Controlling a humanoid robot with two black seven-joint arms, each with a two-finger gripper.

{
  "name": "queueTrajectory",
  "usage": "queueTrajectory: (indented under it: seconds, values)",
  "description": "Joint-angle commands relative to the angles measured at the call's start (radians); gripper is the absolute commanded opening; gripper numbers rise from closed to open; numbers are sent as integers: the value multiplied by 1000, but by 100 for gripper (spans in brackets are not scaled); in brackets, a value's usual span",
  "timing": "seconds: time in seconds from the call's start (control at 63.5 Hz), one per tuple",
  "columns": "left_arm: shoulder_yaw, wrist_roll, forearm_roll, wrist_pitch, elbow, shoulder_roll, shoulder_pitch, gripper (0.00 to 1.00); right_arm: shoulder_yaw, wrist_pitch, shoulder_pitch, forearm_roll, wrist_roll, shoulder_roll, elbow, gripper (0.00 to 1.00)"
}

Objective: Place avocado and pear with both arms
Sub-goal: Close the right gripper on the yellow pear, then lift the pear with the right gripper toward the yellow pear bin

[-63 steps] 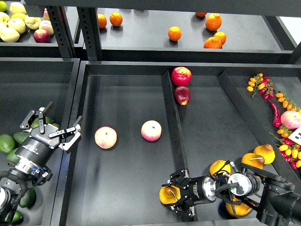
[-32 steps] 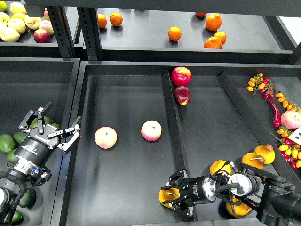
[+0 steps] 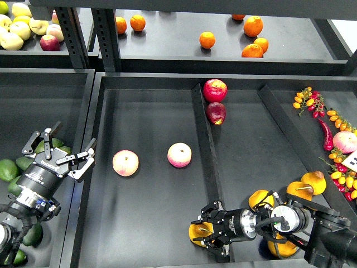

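right gripper (image 3: 207, 233) clasps the pear (image 3: 199, 232), stem facing right.

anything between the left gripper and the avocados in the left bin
Nothing visible stands between them. The left gripper hangs open directly over the bin's green fruit; one avocado lies beside it to the left, others partly hidden beneath the arm. Meanwhile the right gripper is shut on the pear.

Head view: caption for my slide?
Right gripper holds the pear low over the tray; left gripper open.
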Motion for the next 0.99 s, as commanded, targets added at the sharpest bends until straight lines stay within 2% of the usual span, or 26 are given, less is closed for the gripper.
queueTrajectory:
  seconds: [0.0,0.047,0.079,0.504,0.977]
  values:
    - [0,0,0,0,0,0,0,99,0,0,0,0,0,2,1,37]
    - [0,0,0,0,0,0,0,99,0,0,0,0,0,2,1,28]
    - [-1,0,0,0,0,0,0,99,0,0,0,0,0,2,1,19]
    - [-1,0,0,0,0,0,0,99,6,0,7,3,0,2,7,17]
    - [0,0,0,0,-3,0,18,99,187,-26,10,6,0,-27,69,17]
